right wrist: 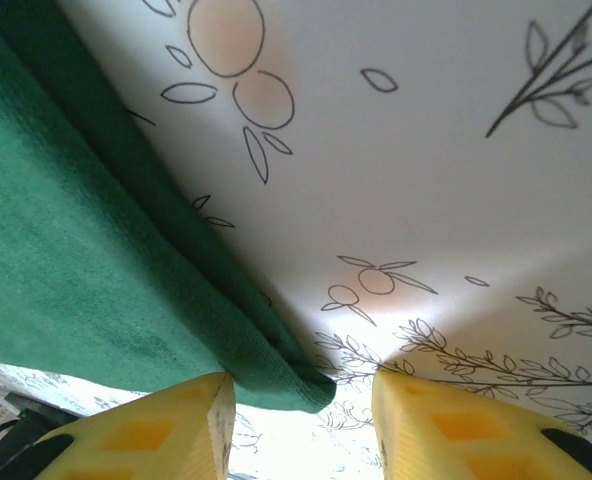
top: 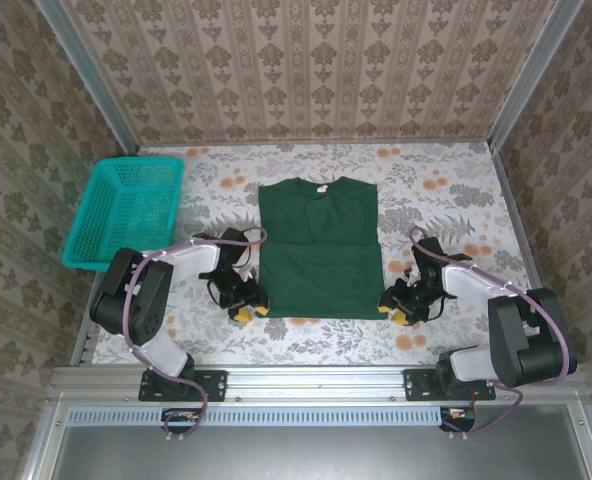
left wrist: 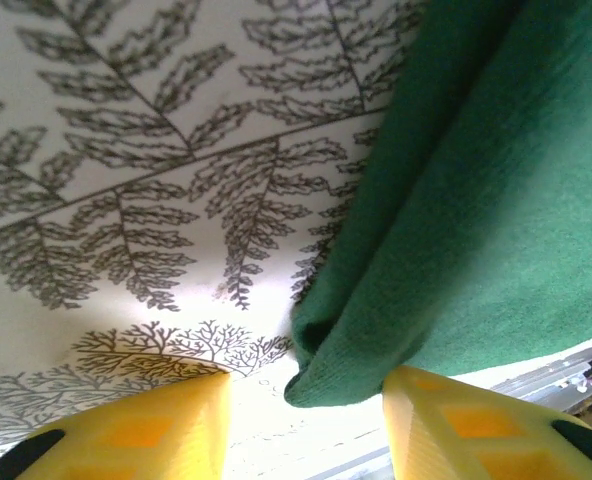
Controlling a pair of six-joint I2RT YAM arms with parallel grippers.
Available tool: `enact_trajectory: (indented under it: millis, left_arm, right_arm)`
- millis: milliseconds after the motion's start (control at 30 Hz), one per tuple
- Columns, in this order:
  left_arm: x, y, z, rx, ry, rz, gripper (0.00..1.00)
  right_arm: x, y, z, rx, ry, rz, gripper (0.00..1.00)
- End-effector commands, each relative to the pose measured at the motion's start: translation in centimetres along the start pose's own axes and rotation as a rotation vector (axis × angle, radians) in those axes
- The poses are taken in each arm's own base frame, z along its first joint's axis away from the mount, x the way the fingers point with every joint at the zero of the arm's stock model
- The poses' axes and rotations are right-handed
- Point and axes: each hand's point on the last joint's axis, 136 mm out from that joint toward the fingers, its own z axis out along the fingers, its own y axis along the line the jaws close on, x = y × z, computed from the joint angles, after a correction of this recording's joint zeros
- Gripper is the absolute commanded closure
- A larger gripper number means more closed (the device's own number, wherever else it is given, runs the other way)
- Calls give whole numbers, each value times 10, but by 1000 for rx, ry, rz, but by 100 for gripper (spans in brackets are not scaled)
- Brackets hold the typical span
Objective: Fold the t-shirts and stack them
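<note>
T-shirt [top: 320,250], dark green, lies flat mid-table [top: 446,190], neck toward the far side. Its sleeves look tucked in and there is a crease across the middle. The basket [top: 126,210] sits far left, well apart.

The left end effector [top: 248,308] and right end effector [top: 401,312] are low at the near hem. Each has its jaws apart with a shirt corner between them, unclamped.

I'd judge this to be the grab before a hem-to-neck fold. Next, both must pinch and lift evenly. How many layers sit at each corner, I can't tell.
</note>
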Motion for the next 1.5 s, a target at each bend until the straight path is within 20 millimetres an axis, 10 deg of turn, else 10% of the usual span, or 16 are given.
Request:
enact_trajectory:
  millis: [0, 500, 967, 1467]
  left_arm:
    - [-11, -6, 11, 27, -4, 39, 58]
    - [-25, -18, 7, 14, 6, 80, 73]
    - [-33, -26, 3, -5, 8, 112, 66]
    - [-32, -17, -5, -140, -4, 168, 98]
  right_arm:
    - [-9, 2, 1, 27, -32, -40, 58]
    - [-13, 4, 8, 96, -20, -53, 67]
    - [-10, 17, 7, 86, -17, -96, 71]
    - [-10, 16, 4, 144, -22, -115, 100]
